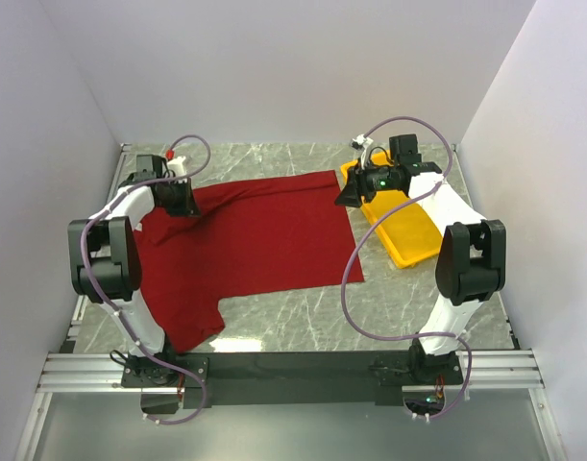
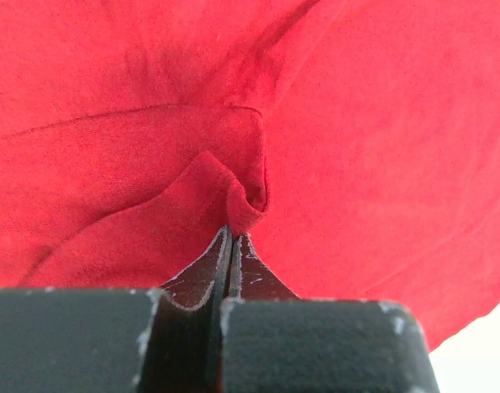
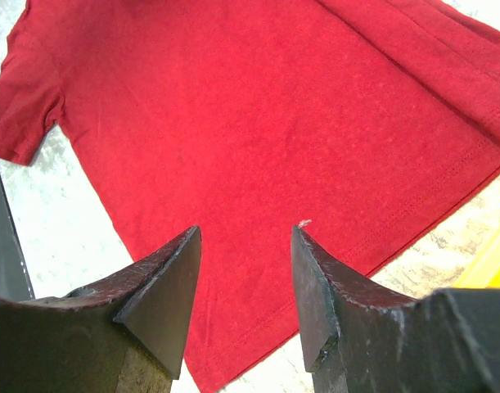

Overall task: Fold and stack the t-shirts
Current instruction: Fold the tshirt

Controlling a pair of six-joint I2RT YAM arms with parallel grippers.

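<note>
A red t-shirt (image 1: 259,240) lies spread on the marble table, one sleeve at the near left. My left gripper (image 1: 185,204) is shut on a pinched fold of the t-shirt (image 2: 243,205) at its far left part, near the collar. My right gripper (image 1: 349,195) is open and empty, hovering over the t-shirt's far right hem corner; the red cloth (image 3: 233,123) and its hem fill the right wrist view beneath the fingers (image 3: 172,270).
A yellow tray (image 1: 403,226) lies at the right, next to the shirt's right edge and under the right arm. White walls enclose the table on three sides. Bare marble (image 1: 370,317) shows at the near right.
</note>
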